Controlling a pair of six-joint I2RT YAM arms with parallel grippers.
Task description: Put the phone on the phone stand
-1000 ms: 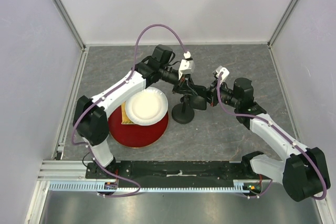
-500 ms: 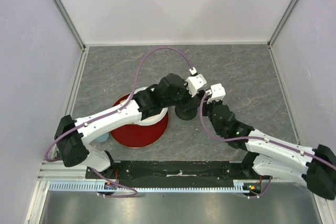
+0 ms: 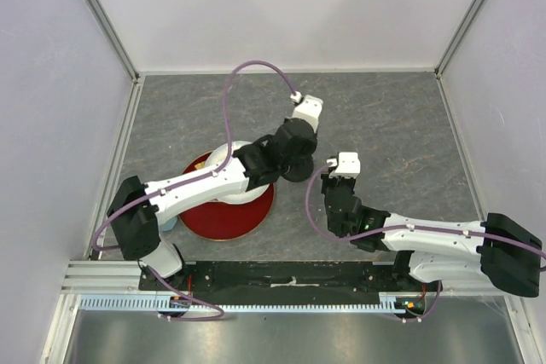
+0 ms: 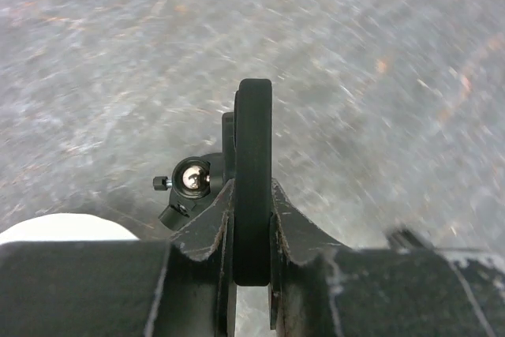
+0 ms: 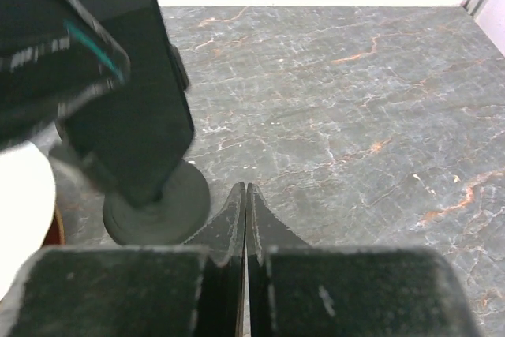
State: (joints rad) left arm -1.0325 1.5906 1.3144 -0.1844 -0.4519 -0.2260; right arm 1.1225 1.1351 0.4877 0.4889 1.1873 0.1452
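Black and glossy, the phone (image 5: 150,100) stays clamped edge-on in my left claw (image 4: 252,203) directly over the stand (image 5: 158,201), while my right claw (image 5: 246,199), fingers pressed together on nothing, has drawn clear, leaving the final seating to one arm.

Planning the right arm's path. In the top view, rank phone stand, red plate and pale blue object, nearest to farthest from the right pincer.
1. phone stand, just to its left
2. red plate, farther left
3. pale blue object, farthest left
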